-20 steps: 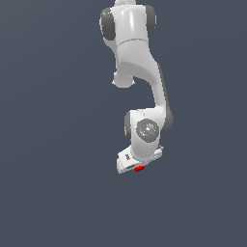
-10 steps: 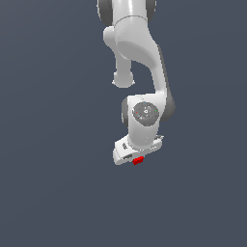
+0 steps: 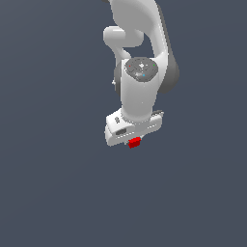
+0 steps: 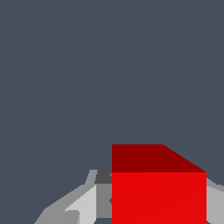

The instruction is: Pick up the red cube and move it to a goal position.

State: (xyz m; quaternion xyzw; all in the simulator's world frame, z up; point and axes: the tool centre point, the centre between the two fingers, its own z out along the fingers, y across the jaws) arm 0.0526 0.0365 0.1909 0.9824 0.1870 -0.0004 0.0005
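The red cube (image 3: 134,142) is small and bright red. It sits just under the white hand of the arm in the exterior view, and only a small part of it pokes out below. My gripper (image 3: 134,141) is shut on the red cube and holds it in the air over the plain dark grey ground. In the wrist view the red cube (image 4: 158,192) fills the space between the fingers, and one grey finger (image 4: 83,203) presses against its side. The other finger is mostly hidden behind the cube.
The white arm (image 3: 142,58) rises from the hand to the top edge of the exterior view. Around it there is only flat dark grey ground (image 3: 53,183). No goal marker shows in either view.
The arm has swung toward the exterior view's left and nearer the camera, carrying the red cube with it. The grip on the cube has not changed.
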